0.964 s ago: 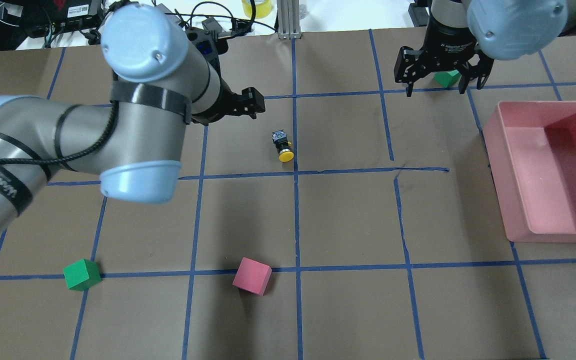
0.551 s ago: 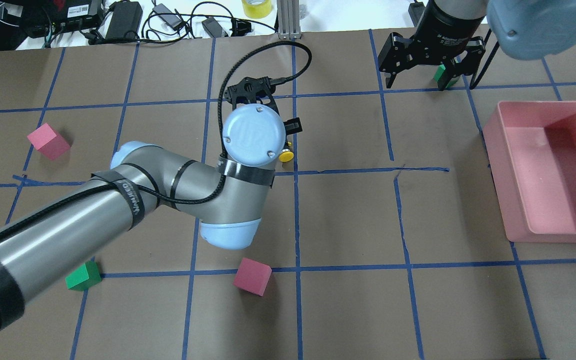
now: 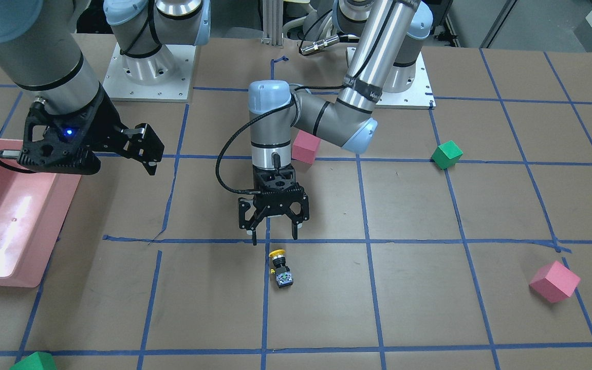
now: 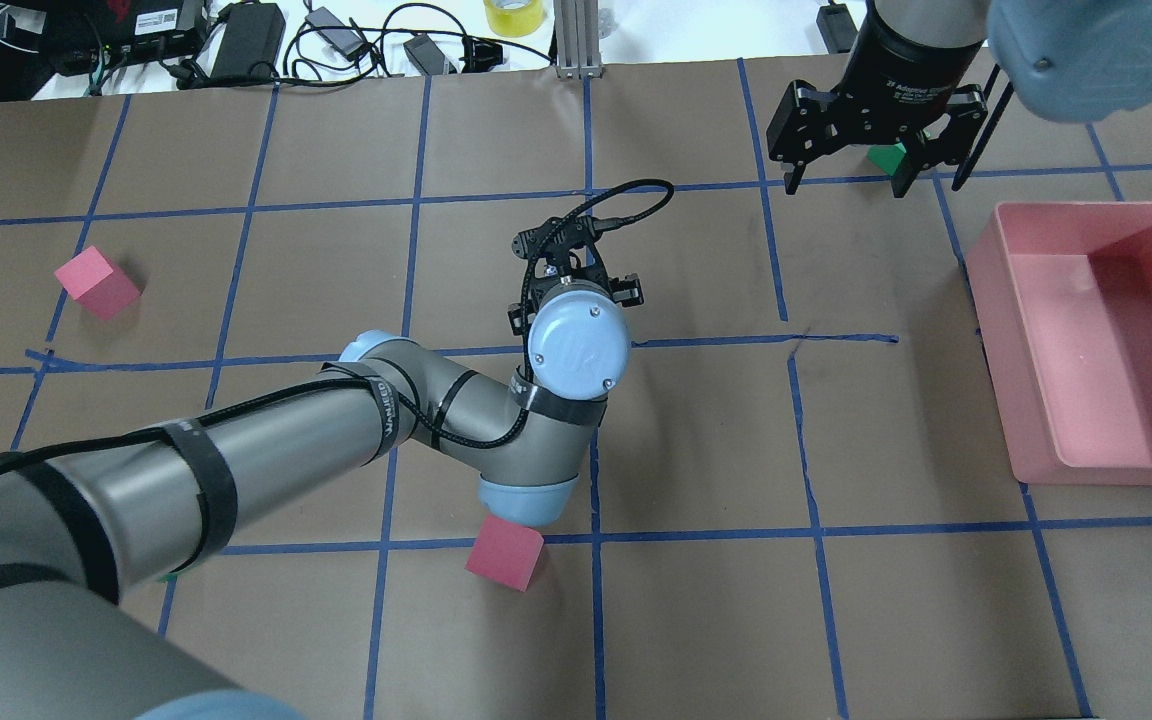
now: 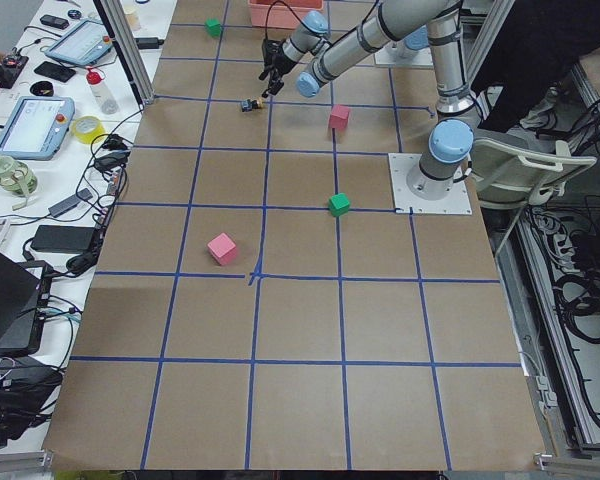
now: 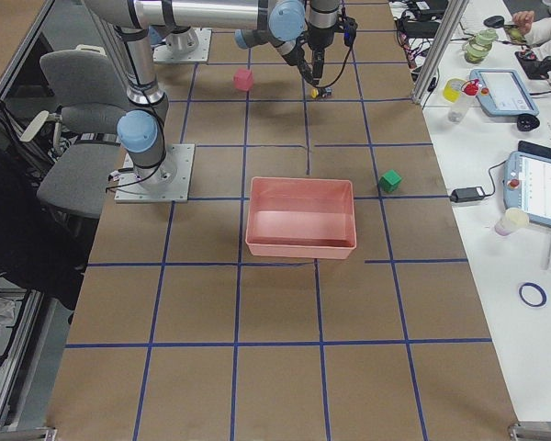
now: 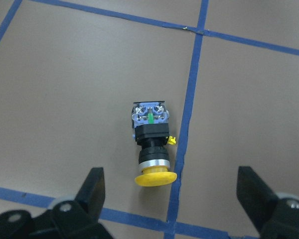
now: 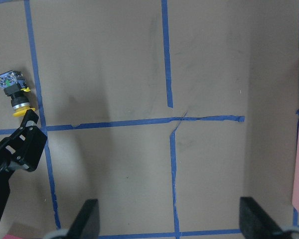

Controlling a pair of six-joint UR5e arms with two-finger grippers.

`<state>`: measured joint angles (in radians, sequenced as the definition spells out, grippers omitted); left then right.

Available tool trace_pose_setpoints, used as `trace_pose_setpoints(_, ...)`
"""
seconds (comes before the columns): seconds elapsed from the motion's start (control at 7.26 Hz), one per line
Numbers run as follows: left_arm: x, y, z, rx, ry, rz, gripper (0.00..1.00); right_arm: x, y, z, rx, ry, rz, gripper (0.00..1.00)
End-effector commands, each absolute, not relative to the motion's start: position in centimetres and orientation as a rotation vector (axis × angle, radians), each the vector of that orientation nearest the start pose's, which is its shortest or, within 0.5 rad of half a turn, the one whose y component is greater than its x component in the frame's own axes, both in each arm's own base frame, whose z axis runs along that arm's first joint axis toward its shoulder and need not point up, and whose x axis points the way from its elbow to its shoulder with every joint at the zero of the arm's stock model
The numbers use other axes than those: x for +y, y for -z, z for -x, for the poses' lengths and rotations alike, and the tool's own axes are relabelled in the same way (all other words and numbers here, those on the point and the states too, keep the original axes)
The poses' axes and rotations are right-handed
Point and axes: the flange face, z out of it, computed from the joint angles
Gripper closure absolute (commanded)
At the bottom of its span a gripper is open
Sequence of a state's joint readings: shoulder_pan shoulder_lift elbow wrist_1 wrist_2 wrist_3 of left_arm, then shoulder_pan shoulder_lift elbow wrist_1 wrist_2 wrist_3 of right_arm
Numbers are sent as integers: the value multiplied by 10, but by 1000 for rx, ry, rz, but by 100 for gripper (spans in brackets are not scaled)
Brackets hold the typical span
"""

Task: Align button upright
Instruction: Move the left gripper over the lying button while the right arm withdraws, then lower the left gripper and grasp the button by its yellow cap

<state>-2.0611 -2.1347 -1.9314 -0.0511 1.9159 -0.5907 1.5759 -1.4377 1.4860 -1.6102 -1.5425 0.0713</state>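
The button (image 3: pixel 280 267) lies on its side on the brown paper beside a blue tape line, its yellow cap pointing toward the robot's base. The left wrist view shows it whole (image 7: pixel 150 144), cap nearest the camera. My left gripper (image 3: pixel 274 237) is open and points down at a slant, hovering above the paper just on the robot's side of the cap, not touching it. In the overhead view my left wrist (image 4: pixel 576 345) hides the button. My right gripper (image 4: pixel 846 185) is open and empty, well off to the far right; the button shows in its wrist view (image 8: pixel 16 94).
A pink bin (image 4: pixel 1036 440) stands at the right edge. Pink cubes (image 4: pixel 96 283) (image 4: pixel 504 552) lie left and near the front. A green cube (image 4: pixel 886 157) sits between the right gripper's fingers' spread, behind them. Another green cube (image 3: pixel 446 154) lies near the left arm's base.
My left arm has swung in from the left and turned its wrist down, so the open gripper now hangs over the button. The right gripper shifted slightly. The button has not moved.
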Motion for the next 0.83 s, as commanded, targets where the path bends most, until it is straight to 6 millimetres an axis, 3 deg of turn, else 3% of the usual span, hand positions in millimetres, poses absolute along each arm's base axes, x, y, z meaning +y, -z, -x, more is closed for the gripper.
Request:
trace_pose_setpoints(0.0,-481,-161,368,2922,1115,272,10,-545,-462,-139,3119,-40,-110,0)
trace_pose_setpoints(0.28,-479,-143,364,2895,1126,280,10,-545,-462,-138,3122,-42,-115,0)
trace_pose_setpoints(0.41,-479,-140,364,2893,1128,279,19,-545,-462,-138,3122,-42,-118,0)
trace_pose_setpoints(0.69,-479,-136,364,2894,1122,277,21,-544,-463,-134,3165,-40,-114,0)
